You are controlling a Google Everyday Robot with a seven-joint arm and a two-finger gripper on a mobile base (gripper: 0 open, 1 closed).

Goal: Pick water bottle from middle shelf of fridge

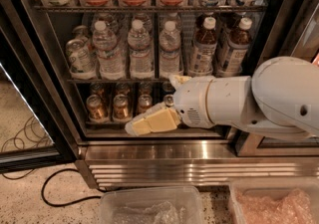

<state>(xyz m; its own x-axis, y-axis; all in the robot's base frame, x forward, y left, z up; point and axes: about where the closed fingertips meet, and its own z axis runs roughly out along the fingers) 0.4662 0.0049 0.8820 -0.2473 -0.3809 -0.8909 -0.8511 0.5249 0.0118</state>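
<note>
The gripper (152,103) hangs in front of the can rack, its two cream fingers (149,121) spread apart and holding nothing. Just above it, the water bottle (170,50) stands upright on the middle shelf (124,79) among others like it, untouched. Brown drink bottles (202,46) stand to its right inside the fridge (199,166).

Speckled pale stone floor (25,188) at lower left, with a black cable (60,195) looping across it. Two clear plastic bins (149,205) sit along the bottom edge. Light is warm and dim. The gripper (152,102), jaws apart, hangs mid-view.
</note>
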